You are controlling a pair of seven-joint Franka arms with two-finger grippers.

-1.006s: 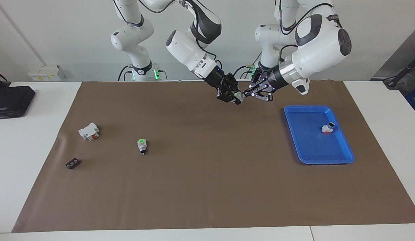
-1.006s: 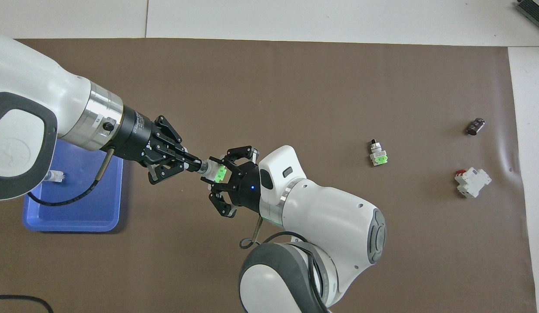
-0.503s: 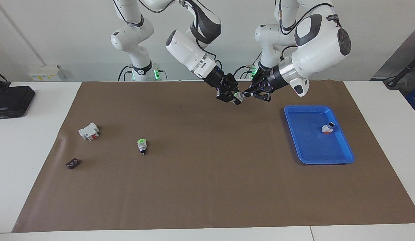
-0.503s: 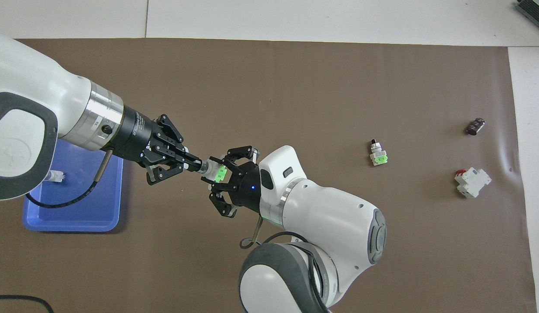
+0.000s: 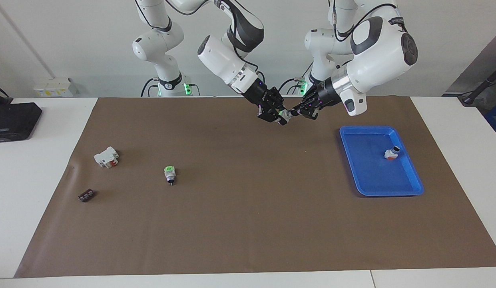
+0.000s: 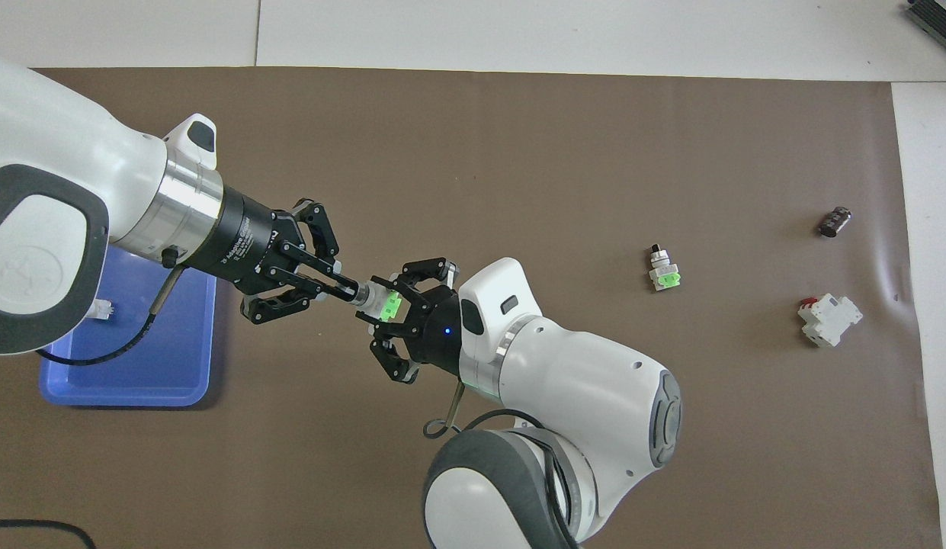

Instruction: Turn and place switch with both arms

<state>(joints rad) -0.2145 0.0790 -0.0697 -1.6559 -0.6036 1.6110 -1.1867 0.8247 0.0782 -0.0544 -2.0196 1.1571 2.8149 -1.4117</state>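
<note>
A green-ended switch [image 5: 285, 115] [image 6: 383, 300] is held in the air between both grippers, over the mat near the robots. My right gripper [image 5: 279, 117] [image 6: 393, 309] is shut on its white body at the green end. My left gripper [image 5: 293, 113] [image 6: 349, 290] is shut on its dark knob from the tray's side. A second, alike green switch [image 5: 169, 173] [image 6: 662, 273] lies on the mat toward the right arm's end.
A blue tray [image 5: 371, 184] [image 6: 137, 381] at the left arm's end holds a red-ended switch [image 5: 391, 153]. A white block with a red part [image 5: 106, 157] [image 6: 829, 320] and a small dark part [image 5: 86, 195] [image 6: 833, 222] lie at the right arm's end.
My left wrist has rotated about its axis while its gripper stays shut on the knob. The right gripper and the switch have stayed almost in place.
</note>
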